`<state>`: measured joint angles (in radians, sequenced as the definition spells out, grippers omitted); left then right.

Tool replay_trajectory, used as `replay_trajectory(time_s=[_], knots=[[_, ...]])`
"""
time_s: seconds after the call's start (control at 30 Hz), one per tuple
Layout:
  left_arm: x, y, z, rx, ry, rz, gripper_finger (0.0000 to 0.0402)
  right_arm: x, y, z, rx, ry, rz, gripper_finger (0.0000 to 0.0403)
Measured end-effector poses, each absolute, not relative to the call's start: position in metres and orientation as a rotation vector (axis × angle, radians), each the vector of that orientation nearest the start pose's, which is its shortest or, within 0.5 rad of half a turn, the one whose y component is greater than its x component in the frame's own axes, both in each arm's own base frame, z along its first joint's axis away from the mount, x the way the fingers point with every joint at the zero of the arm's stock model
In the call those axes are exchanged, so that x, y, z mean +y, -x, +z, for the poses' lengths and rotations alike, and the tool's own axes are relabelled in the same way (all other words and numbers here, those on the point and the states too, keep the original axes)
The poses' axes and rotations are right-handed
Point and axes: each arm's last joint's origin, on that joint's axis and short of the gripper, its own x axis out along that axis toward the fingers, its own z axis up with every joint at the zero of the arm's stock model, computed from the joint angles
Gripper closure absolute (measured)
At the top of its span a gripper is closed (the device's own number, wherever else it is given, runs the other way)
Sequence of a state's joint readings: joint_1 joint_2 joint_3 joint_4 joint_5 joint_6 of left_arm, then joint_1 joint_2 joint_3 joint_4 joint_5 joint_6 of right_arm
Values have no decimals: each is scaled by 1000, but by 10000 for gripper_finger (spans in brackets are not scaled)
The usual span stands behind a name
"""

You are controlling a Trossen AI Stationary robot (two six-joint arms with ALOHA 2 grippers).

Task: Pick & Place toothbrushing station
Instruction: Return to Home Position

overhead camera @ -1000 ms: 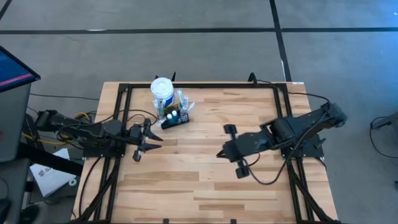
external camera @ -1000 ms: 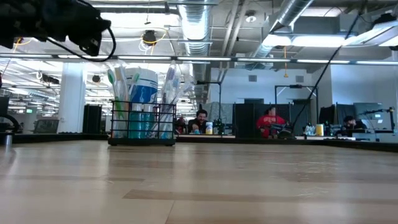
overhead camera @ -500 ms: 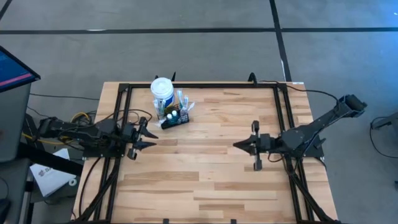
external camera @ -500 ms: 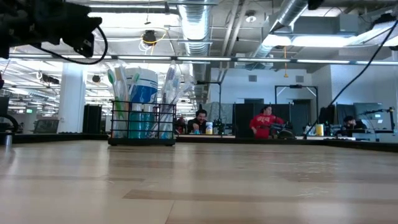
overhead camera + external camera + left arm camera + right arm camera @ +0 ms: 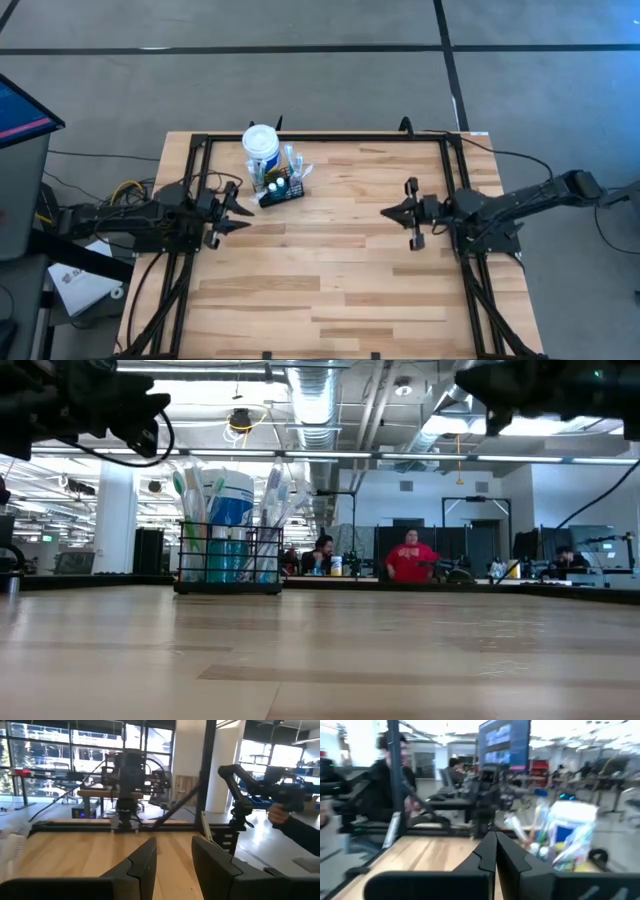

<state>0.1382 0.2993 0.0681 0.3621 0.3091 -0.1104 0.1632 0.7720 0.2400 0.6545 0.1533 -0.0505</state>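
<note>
Toothbrushing station: stood upright on the far-left part of the table, just beside the white tub, open top and brushes pointing up, long axis slantwise to the table's edges. Left gripper: narrowly parted, empty, the nearer claw, with the station just ahead and slightly farther back. Right gripper: fingers pressed together on nothing, well apart across the table, tips toward the station.

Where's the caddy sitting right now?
High view: the caddy stands near the upper-left corner of the table, next to the white tub, just beyond the left gripper.
</note>
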Motion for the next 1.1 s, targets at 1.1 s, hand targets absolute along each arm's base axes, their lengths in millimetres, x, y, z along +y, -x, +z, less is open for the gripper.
replay_trajectory(time_s=[1.1], knots=[[8, -90, 191, -27, 188, -64, 285, 39, -101, 169, -8, -38, -39, 402]])
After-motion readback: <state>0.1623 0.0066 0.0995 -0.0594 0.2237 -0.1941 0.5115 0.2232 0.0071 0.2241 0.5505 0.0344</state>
